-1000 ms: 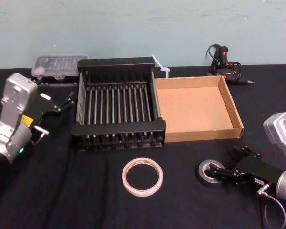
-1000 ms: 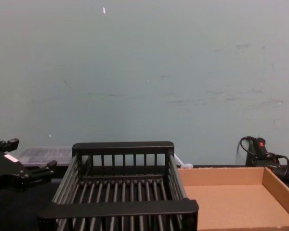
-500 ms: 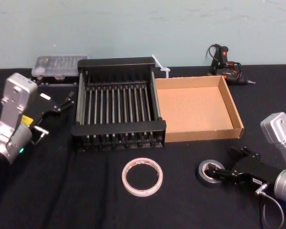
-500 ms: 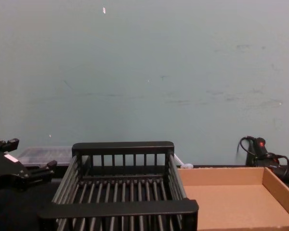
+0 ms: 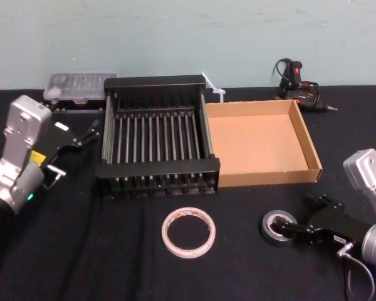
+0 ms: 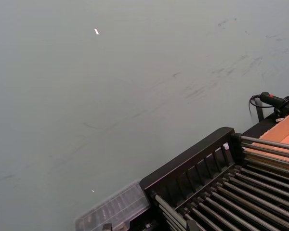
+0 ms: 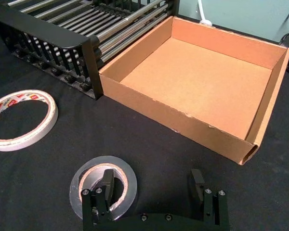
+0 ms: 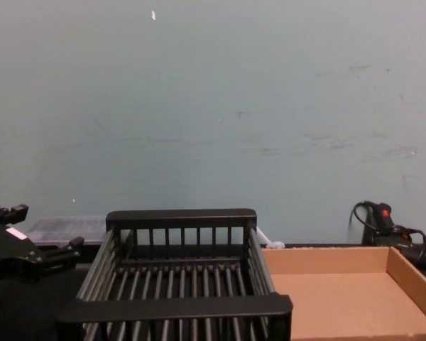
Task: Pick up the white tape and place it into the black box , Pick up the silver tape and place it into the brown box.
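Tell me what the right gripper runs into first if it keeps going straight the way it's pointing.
The silver tape. The right gripper is open, one finger over the roll's hole, the other beside the roll. Straight on, it probably strikes the roll first; beyond it lies the white tape.

two tapes: white tape [image 5: 188, 231], silver tape [image 5: 277, 227]; two boxes: black box [image 5: 158, 182], brown box [image 5: 267, 179].

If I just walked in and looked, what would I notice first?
Probably the two boxes side by side in the middle of the dark table: the black box on the left and the brown box touching it on the right, both empty. Next, the white tape lying flat in front of the black box. Then the right gripper, open, with one finger down in the hole of the silver tape.
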